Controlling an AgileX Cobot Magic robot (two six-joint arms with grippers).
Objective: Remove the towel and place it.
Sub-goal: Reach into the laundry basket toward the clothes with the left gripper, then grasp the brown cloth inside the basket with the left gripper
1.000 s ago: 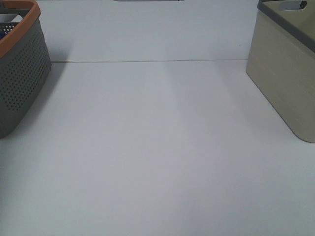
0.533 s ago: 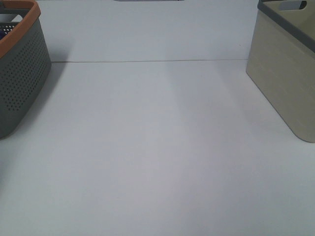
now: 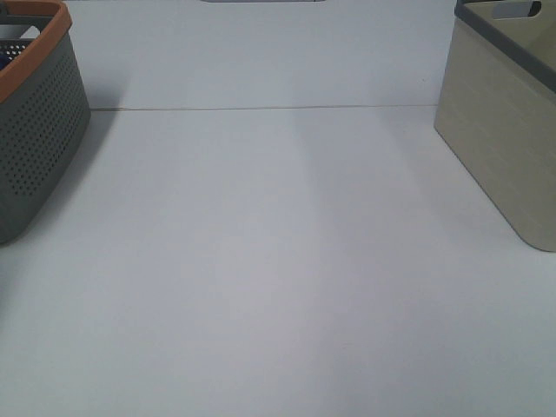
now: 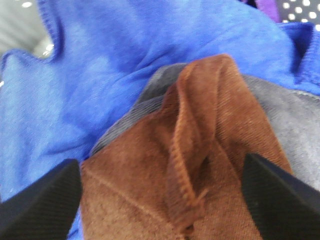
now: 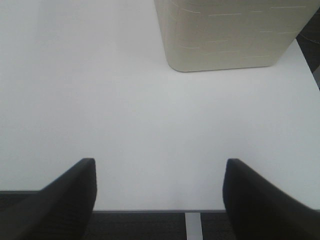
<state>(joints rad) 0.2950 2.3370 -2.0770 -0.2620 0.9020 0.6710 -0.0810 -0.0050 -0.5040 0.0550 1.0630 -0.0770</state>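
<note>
In the left wrist view the towel (image 4: 200, 165), a brown plush cloth with a stitched hem, lies bunched on top of a blue cloth (image 4: 100, 75) and a grey cloth (image 4: 300, 125). My left gripper (image 4: 160, 200) is open just above it, with a dark fingertip on each side of the brown folds and nothing held. My right gripper (image 5: 160, 195) is open and empty above the white table (image 5: 125, 100), some way from the beige basket (image 5: 225, 35). Neither gripper shows in the exterior high view.
A grey perforated basket with an orange rim (image 3: 39, 130) stands at the table's left edge. The beige basket with a dark rim (image 3: 504, 130) stands at the right edge. A white tabletop (image 3: 278, 261) lies between them.
</note>
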